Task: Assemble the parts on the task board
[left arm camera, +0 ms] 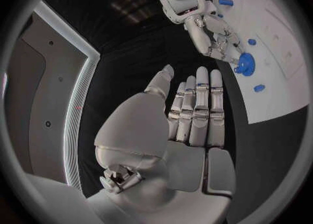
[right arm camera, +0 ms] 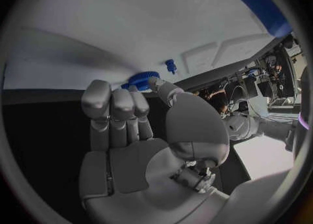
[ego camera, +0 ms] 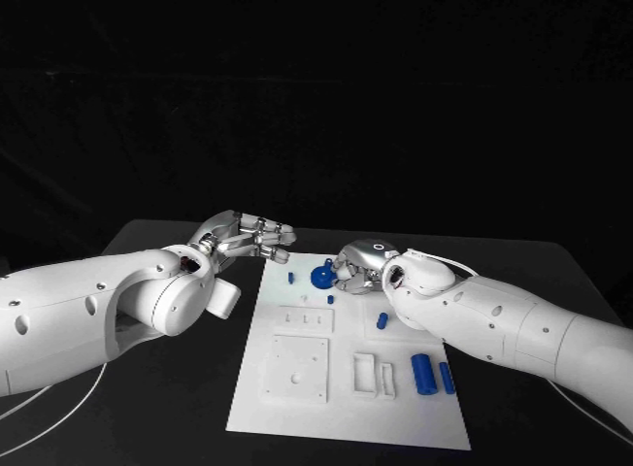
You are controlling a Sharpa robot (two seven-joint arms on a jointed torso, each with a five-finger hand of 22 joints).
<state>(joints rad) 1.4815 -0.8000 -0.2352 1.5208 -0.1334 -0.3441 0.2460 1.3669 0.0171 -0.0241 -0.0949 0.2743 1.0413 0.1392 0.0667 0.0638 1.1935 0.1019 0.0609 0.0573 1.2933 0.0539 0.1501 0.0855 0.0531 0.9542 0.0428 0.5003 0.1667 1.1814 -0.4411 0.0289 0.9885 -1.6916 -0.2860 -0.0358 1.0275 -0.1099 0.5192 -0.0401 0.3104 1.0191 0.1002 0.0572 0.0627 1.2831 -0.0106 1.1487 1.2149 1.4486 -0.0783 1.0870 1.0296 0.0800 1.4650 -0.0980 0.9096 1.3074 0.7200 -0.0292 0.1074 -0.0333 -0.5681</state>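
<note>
Blue gear [ego camera: 321,278] sits at the far end of the task board [ego camera: 348,427], directly at the right hand's [ego camera: 358,267] fingertips, which appear to touch its rim; left hand [ego camera: 247,237] hovers open, empty, beside the board's far-left corner, farther off.

You are working in a robotics lab or test cell, not a home or a shop. The black table [ego camera: 541,262] stands against dark drapery that closes off the whole background in the head view. On it lies a white task board [ego camera: 348,408] with moulded recesses and small blue parts [ego camera: 426,373], a bench test fixture. In the left wrist view you see a grey panelled wall [left arm camera: 39,99] with a bright white frame [left arm camera: 81,94] beside the black curtain.
</note>
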